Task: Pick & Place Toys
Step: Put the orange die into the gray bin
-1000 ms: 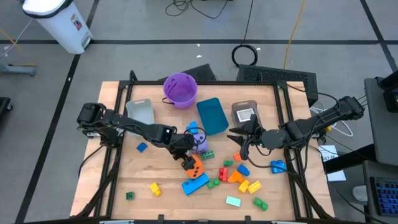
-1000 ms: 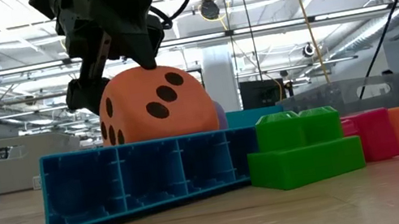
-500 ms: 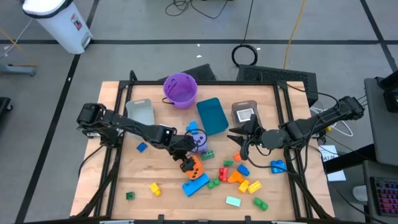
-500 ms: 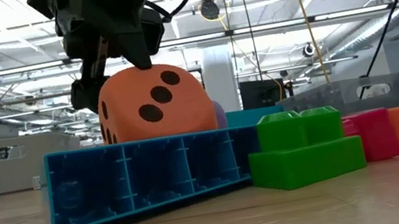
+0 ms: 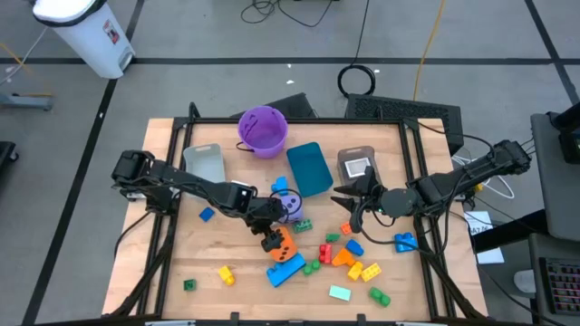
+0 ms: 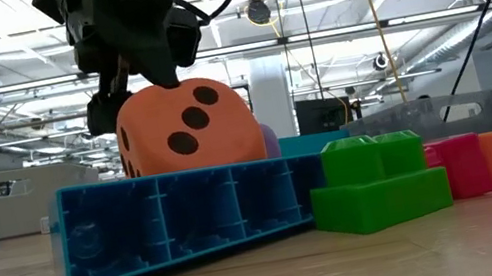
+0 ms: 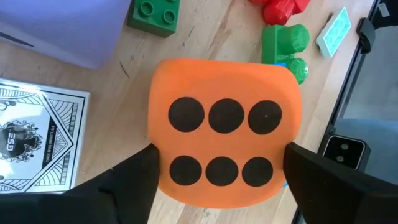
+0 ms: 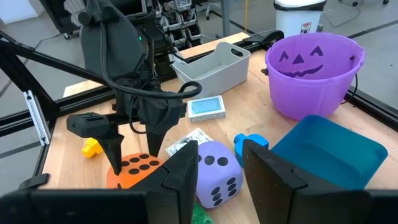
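Behind the wooden worktop we look into a large workshop hall with ceiling rails and hanging cables, and grey floor shows all round it from above. Our left gripper is at the middle of the worktop, pointing down over the orange die; in the left wrist view its two dark fingers stand on either side of the die's six-dot face, close against it, though we cannot tell whether they press it or have a little gap. From the low view the die sits behind a long blue brick that lies tilted, with a green brick touching the blue one's end and a red and an orange brick farther along. Just beside the orange die, toward the bins, are the purple die, a black-and-white picture card and a small blue brick. Our right gripper hangs near the grey bin, its fingers standing a narrow way apart with nothing between them. More bricks in yellow, orange, red, green and blue lie scattered at the near side of the worktop, with a pale green card among them and one blue brick alone on the left. At the far side stand the purple bucket, the teal bin and a clear bin.
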Tool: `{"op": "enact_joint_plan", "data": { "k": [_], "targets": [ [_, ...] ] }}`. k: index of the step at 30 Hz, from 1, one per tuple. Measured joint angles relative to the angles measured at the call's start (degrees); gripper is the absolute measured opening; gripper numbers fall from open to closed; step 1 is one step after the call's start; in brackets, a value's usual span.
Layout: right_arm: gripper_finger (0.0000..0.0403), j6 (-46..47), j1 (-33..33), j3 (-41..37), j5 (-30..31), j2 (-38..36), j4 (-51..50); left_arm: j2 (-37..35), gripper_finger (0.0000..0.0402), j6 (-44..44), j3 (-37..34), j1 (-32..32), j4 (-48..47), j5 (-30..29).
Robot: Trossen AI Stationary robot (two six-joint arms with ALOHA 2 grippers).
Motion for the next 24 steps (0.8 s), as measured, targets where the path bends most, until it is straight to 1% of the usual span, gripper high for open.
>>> {"op": "enact_joint_plan", "data": {
  "k": [3,24],
  "targets": [
    [0.0118,0.2,0.0,0.0,0.0,0.0,0.0,0.0,0.0303,0.0,0.0,0.0,0.0,0.0],
    [0.0118,0.2,0.0,0.0,0.0,0.0,0.0,-0.7,0.0296,-0.5,-0.1,0.8,0.9,0.2]
  ]
}}
